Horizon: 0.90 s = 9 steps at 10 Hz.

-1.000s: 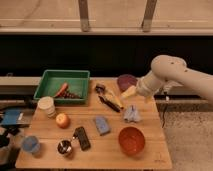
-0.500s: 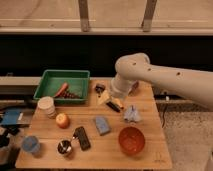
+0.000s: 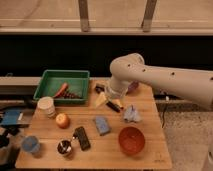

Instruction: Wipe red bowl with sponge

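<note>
sponge (image 3: 102, 125) diagonal, upper-left to lower-right; gripper (image 3: 112, 100) beyond

My arm reaching in from the right, gripper (image 3: 113, 101) high over the table's (image 3: 50, 150) back, fingers spread, empty, sponge (image 3: 102, 125) and red bowl (image 3: 132, 140) apart up front

One view — high, facing the table (image 3: 107, 151).

Arm (image 3: 165, 80) swung left; hand (image 3: 112, 100) now over table (image 3: 150, 152) back-centre.
</note>
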Each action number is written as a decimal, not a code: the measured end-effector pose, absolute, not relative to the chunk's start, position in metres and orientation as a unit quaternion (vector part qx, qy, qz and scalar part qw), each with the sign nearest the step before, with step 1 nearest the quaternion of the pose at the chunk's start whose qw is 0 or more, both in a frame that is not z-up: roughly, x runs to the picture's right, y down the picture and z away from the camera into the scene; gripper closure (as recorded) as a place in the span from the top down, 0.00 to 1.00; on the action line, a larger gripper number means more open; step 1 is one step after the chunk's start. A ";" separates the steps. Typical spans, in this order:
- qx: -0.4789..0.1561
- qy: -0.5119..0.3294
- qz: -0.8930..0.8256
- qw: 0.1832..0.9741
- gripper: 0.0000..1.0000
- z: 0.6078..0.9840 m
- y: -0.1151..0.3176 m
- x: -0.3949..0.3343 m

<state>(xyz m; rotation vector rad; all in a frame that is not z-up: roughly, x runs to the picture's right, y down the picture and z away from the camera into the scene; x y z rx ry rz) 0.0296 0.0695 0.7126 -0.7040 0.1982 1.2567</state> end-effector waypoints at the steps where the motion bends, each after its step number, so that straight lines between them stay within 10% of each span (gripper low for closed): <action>1: -0.325 0.098 0.570 0.748 0.80 0.718 0.073 0.024; 9: -0.377 0.214 0.531 0.728 0.80 0.800 0.164 0.003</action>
